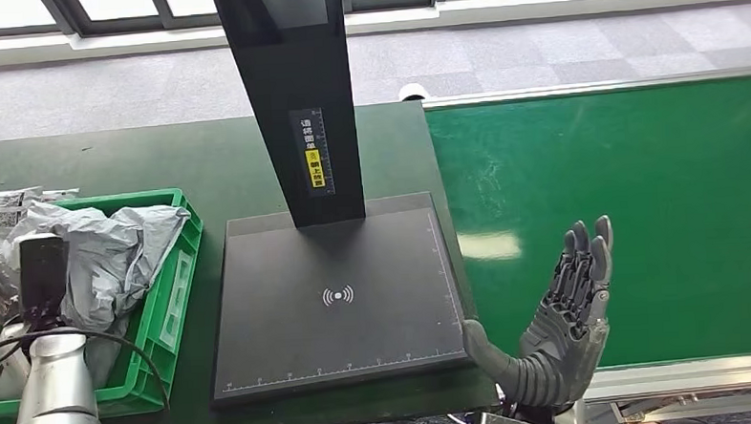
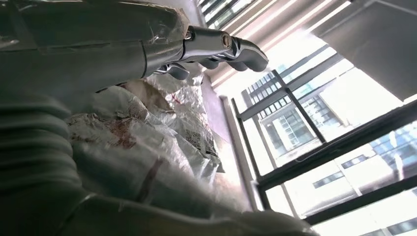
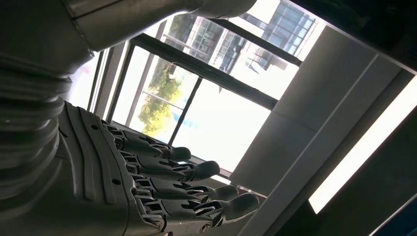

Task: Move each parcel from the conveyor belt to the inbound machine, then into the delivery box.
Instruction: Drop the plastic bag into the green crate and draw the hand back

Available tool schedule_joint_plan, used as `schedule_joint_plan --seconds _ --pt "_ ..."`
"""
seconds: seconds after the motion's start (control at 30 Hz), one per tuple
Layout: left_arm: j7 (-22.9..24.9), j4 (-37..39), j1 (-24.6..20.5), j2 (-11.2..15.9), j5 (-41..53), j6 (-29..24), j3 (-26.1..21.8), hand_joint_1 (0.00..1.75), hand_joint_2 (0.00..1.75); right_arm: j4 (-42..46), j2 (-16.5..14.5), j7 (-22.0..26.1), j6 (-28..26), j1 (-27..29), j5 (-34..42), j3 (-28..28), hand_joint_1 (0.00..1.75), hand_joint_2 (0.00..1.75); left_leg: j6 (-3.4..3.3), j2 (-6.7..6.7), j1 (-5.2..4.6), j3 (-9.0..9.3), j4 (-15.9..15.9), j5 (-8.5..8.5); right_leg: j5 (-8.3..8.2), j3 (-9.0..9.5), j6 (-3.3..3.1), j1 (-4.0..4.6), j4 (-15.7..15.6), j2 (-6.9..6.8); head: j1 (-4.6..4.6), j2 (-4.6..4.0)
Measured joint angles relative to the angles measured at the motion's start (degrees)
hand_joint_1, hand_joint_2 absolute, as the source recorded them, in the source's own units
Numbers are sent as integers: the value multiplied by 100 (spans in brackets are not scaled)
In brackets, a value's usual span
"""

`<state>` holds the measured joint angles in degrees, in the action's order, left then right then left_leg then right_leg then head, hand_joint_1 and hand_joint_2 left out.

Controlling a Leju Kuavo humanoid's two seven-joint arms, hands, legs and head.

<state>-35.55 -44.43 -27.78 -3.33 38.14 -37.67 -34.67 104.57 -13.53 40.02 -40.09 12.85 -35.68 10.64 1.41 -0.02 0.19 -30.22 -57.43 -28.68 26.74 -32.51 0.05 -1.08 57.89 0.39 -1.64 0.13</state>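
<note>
Crumpled grey parcels (image 1: 115, 252) in green delivery box (image 1: 179, 287)

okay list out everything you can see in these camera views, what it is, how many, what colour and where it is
conveyor belt: one, green, on the right, bare where it shows.
inbound machine: one, black flat plate with a white signal mark and a black upright post, centre of the table.
table: one, dark green, under the machine and the box.
delivery box: one, green plastic crate, at the left.
parcels: several, exact count unclear, grey and silvery plastic mailers, piled in the box and over its far left edge.
windows: behind the belt, daylight outside.
left hand: silver arm reaching into the box, fingers curled over the mailers.
right hand: dark grey, open, fingers straight, above the belt's near edge.
</note>
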Motion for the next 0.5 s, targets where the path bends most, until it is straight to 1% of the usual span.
schedule_joint_plan --seconds 0.03,0.1,0.17,0.27,0.33,0.4,0.5 --pt "-141 -244 145 -96 -595 89 65 0 0 -1 0 0 0 -8 -10 -1 0 175 -2 1 -4 6 2 -2 3 2 4 -4 0 0 0 0" --pt "-277 -878 521 -349 -1605 149 302 0 0 -1 -3 -1 0 -17 -26 -17 0 175 -10 -7 -14 35 3 -6 12 13 13 -14 0 -5 0 0" --pt "-330 -1544 934 -657 -2181 24 632 0 0 -1 -10 -2 -1 -24 -41 -61 0 175 -18 -26 -23 64 3 -9 21 30 24 -24 -1 -19 0 0" --pt "-425 -2307 1480 -1079 -2152 -179 1032 0 0 -1 -45 -1 -2 -36 -151 -123 0 175 -36 -37 -33 47 3 -22 39 49 42 -34 -2 -28 1 0" --pt "-451 -2663 1833 -1301 -1916 -215 1107 0 0 -1 -92 0 -2 -34 -222 -152 0 175 -43 -19 -33 36 -3 -33 42 38 44 -27 -2 -16 -1 0" --pt "-465 -2996 2099 -1456 -1754 -230 1123 0 0 0 -134 0 -2 -16 -266 -178 0 175 -36 1 -30 25 -12 -27 24 10 35 -14 -3 -1 -2 0" --pt "-474 -3439 2302 -1554 -1727 -240 1173 0 0 6 -180 -1 -4 18 -295 -199 0 175 -27 3 -24 25 -15 -16 10 -8 29 -5 -2 1 1 0"
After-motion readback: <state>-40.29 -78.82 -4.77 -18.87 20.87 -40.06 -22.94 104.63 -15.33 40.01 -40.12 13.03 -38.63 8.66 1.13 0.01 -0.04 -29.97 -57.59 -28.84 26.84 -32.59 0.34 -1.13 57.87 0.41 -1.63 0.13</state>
